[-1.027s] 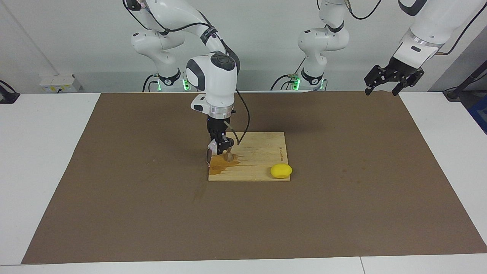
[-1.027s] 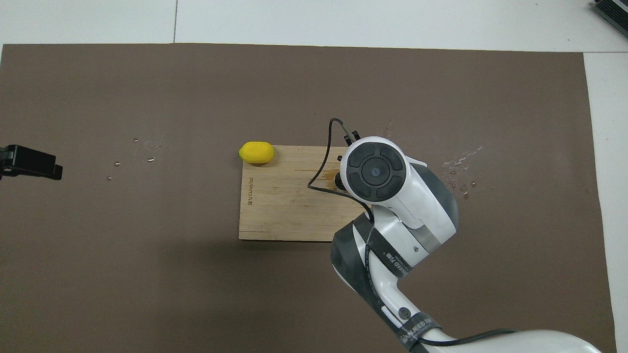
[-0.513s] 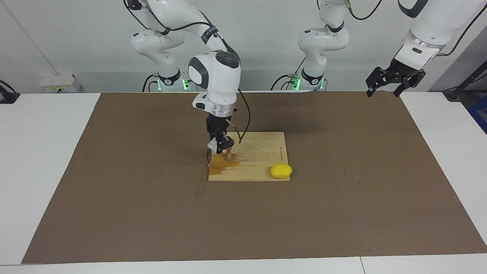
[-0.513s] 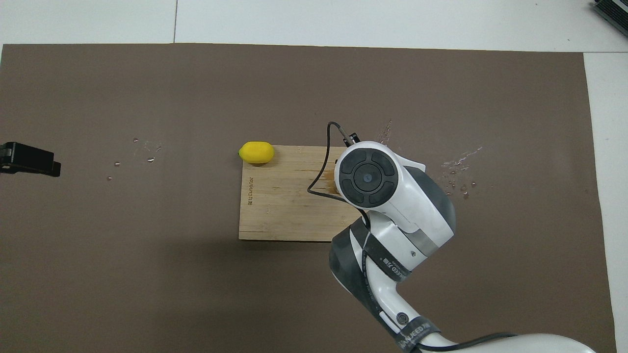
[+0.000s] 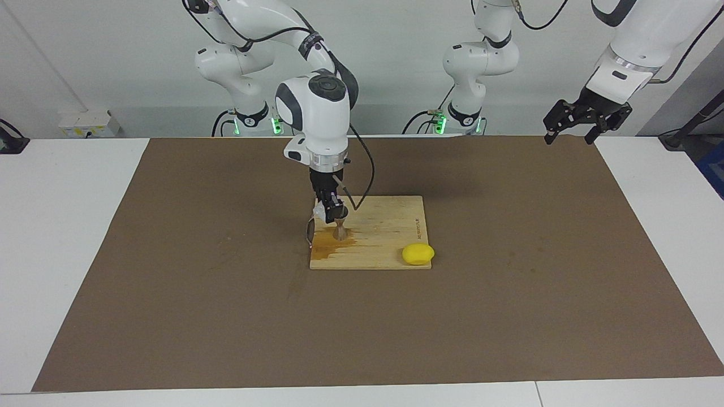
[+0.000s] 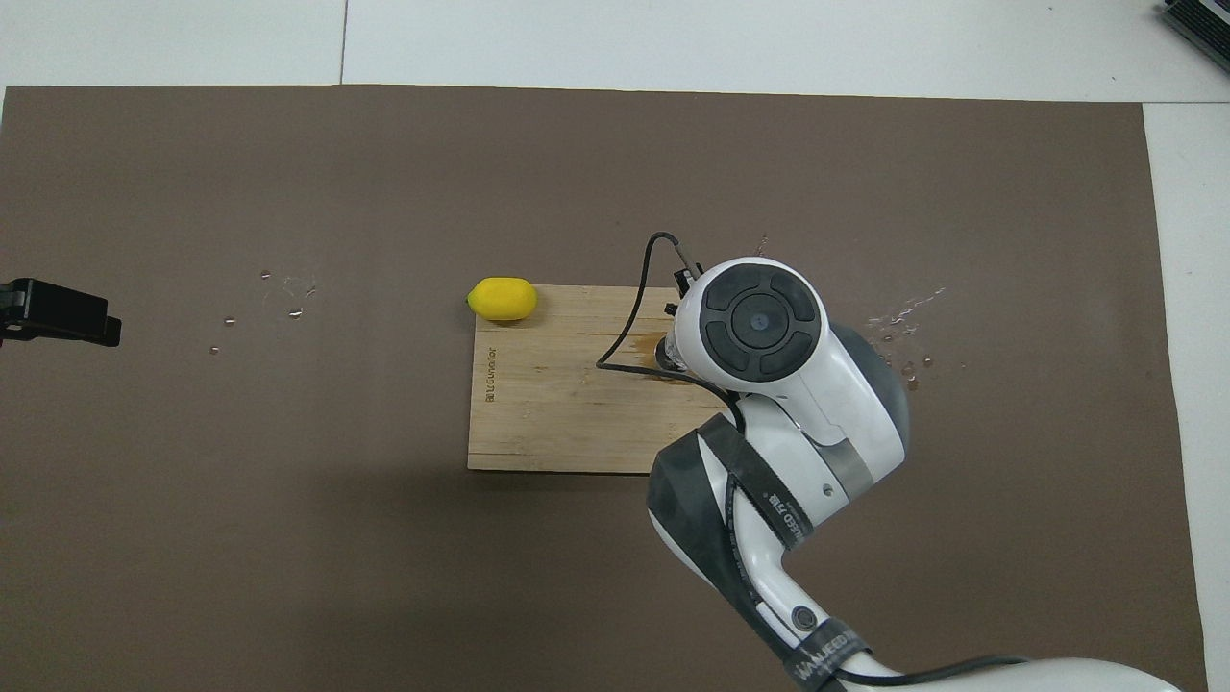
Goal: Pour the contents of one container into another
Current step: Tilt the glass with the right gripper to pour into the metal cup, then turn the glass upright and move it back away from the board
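Note:
My right gripper [image 5: 330, 214] hangs low over the wooden board [image 5: 390, 237], at its corner toward the right arm's end. It is shut on the small clear glass cup [image 5: 319, 213], held tilted just above and beside the steel jigger [image 5: 340, 231]. The jigger stands upright on the board at the edge of a brown wet stain [image 5: 329, 245]. In the overhead view the right arm [image 6: 759, 327] covers the cup and nearly all of the jigger. My left gripper [image 5: 570, 134] is open and waits in the air over the mat's side at the left arm's end.
A yellow lemon [image 5: 418, 254] lies on the board's corner farthest from the robots, toward the left arm's end; it also shows in the overhead view [image 6: 502, 298]. Water drops [image 6: 898, 332] dot the brown mat [image 5: 509, 294] beside the board. White table [image 5: 68, 226] surrounds the mat.
My right wrist has turned and shifted a little, bringing the cup closer over the jigger. The left gripper has hardly moved.

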